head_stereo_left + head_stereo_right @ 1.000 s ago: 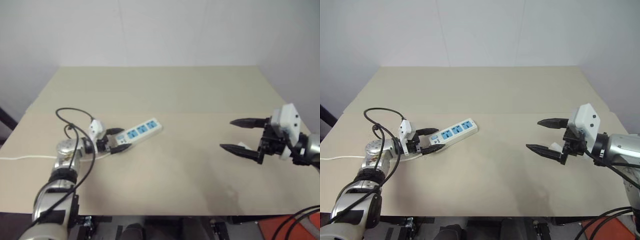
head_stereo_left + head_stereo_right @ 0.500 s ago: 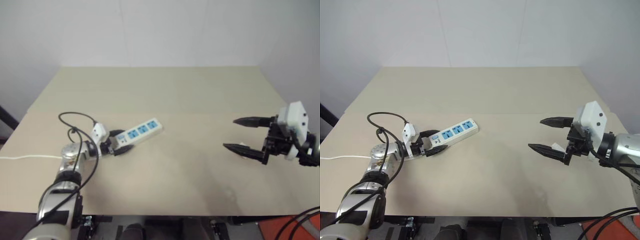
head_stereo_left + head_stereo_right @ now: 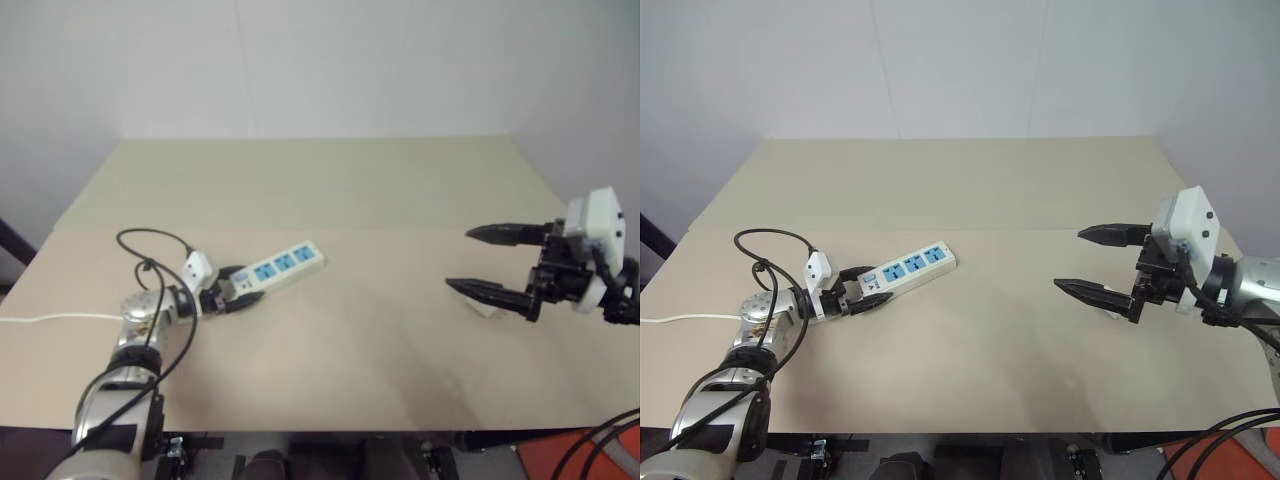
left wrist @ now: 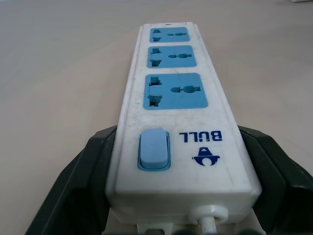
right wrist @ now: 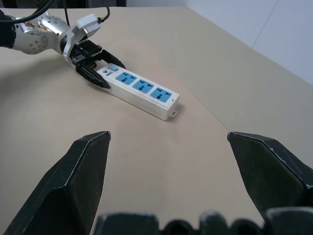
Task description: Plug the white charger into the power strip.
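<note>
I see the power strip lying flat on the tan table, toward my left side, set at a slant with its three blue sockets facing up. My left gripper is clamped on the switch end of the strip: in the left wrist view one black finger presses against each long side of the white bar, right by the blue switch, and the stub of the cord comes out of the end between them. The thin white cord trails away from that end across the table toward its left edge. A black cable loops above the left wrist, on the arm's own side and not over the sockets.

The sockets themselves look unobstructed; nothing lies on top of the strip, and the stretch of table between it and my right arm is bare.

My right gripper hangs above the table far over on the right, well apart from the strip, with its two black fingers spread wide and nothing between them. Just under the lower finger I can make out a small white object resting on the table, which I take for the white charger, though it is partly hidden by the finger and too small to make out any prongs. It is not grasped.
</note>
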`<state>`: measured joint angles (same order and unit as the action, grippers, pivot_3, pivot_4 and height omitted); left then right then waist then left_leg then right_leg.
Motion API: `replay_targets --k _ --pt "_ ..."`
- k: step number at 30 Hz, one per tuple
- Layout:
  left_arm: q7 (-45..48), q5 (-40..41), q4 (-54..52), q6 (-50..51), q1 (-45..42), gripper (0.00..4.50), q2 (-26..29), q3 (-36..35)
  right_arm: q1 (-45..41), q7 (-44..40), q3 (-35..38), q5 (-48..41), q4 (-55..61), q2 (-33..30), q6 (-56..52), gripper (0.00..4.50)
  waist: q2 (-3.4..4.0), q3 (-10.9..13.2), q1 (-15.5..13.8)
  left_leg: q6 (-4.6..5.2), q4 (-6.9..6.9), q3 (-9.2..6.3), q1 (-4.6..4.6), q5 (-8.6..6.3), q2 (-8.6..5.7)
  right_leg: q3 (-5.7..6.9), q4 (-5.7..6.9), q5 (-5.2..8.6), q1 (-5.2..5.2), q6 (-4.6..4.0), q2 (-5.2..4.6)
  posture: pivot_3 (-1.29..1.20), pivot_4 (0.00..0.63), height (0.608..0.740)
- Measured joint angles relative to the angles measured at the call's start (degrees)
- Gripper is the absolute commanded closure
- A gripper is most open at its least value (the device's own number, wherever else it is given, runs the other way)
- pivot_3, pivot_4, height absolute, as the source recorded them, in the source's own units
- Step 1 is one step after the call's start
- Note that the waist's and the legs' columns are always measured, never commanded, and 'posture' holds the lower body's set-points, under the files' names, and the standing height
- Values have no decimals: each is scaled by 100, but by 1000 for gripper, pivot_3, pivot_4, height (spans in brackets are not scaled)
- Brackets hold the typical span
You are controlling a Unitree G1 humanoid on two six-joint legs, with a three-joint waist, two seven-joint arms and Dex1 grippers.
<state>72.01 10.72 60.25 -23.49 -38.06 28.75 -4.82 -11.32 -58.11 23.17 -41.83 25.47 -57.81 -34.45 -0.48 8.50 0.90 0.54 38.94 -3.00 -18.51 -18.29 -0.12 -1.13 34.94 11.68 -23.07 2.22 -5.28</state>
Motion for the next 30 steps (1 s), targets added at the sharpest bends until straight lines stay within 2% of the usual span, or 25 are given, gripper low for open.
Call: replay_targets --k 4,11,17,22,30 --pt "197 -20 -92 81 -56 1207 -28 88 -40 81 0 3 -19 -17 -22 0 -1 1 -11 0 0 0 -1 0 0 0 0 0 0 0 0 0 150 740" --pt "1021 -38 -626 356 -295 1207 -412 533 -400 339 -50 9 -308 -191 -410 0 -3 2 -87 -1 8 -9 -49 1 -1 15 -4 -1 -27 -1 -2 0 150 740" --pt "1317 -238 -831 462 -515 1207 -665 920 -657 569 -305 59 -459 -404 -823 0 -4 2 -92 -1 12 -12 -57 1 -2 18 -6 -1 -29 0 -4 0 150 740" --pt "1070 -541 -729 201 -620 1207 -1076 1234 -1183 969 -915 258 -722 -790 -1716 0 -5 3 -110 0 17 -17 -64 1 -3 24 -9 -1 -31 -1 -5 0 150 740" --pt "936 -651 -662 -8 -625 1207 -1134 1373 -2692 1375 -2164 589 -1653 -926 -3441 0 -2 1 -93 1 16 -22 -67 0 -2 27 -10 0 -35 -1 -6 0 150 740"
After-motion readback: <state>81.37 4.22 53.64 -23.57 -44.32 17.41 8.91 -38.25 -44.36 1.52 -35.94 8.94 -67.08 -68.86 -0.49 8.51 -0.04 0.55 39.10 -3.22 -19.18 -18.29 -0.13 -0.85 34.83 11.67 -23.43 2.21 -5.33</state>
